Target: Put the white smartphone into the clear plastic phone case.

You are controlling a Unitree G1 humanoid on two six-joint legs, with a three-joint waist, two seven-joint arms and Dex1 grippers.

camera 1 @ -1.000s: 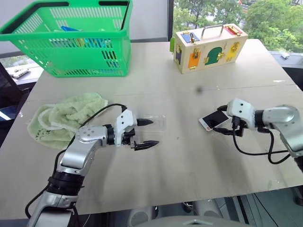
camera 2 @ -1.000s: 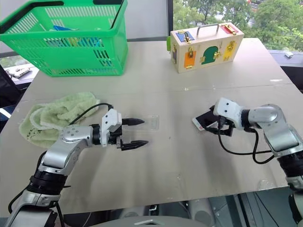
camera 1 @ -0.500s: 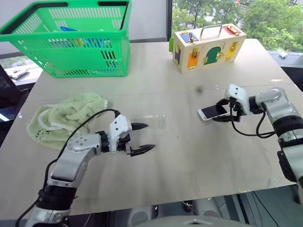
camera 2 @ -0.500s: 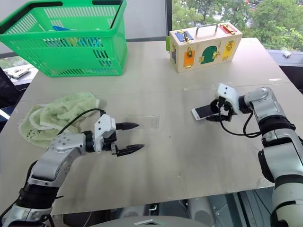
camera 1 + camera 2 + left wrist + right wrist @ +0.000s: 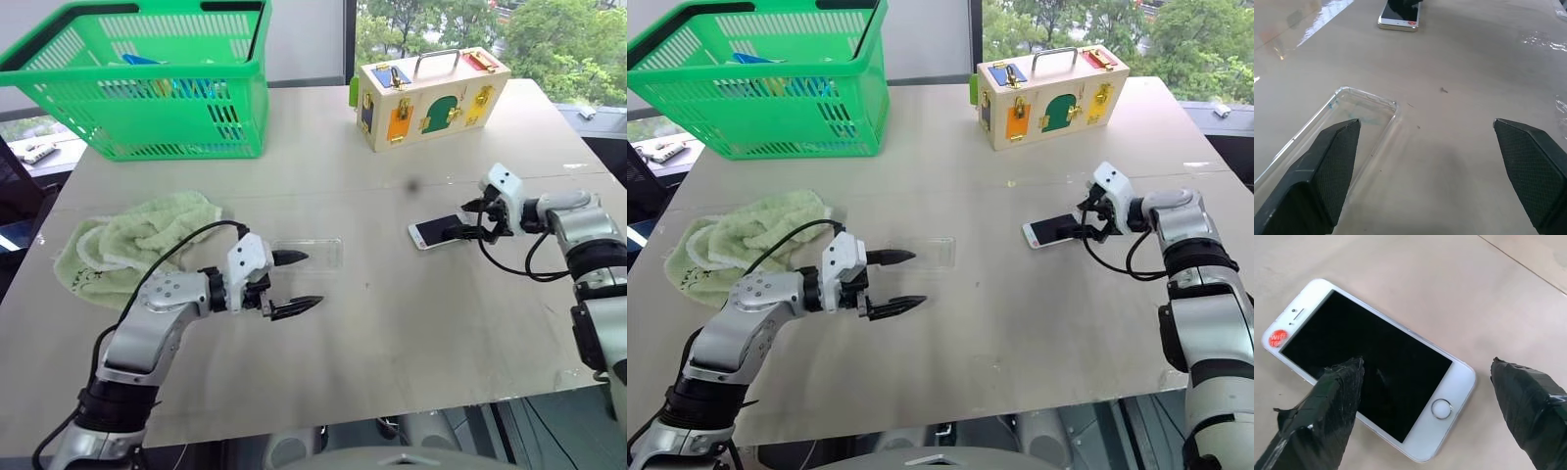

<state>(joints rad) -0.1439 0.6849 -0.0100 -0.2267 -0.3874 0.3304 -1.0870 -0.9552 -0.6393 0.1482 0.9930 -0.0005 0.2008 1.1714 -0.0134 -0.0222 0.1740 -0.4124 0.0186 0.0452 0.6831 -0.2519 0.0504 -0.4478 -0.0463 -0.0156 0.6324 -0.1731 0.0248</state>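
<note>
Both grippers stand spread: right gripper (image 5: 473,223) seemingly poised over the table-lying white smartphone (image 5: 1371,372), needing a square edge grip; left gripper (image 5: 298,282) beside the clear plastic phone case (image 5: 1347,132) (empty).

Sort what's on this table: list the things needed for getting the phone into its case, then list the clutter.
Needed: phone, clear case, left gripper, right gripper, both open.
Clutter: green basket, green towel, wooden latch box.
</note>
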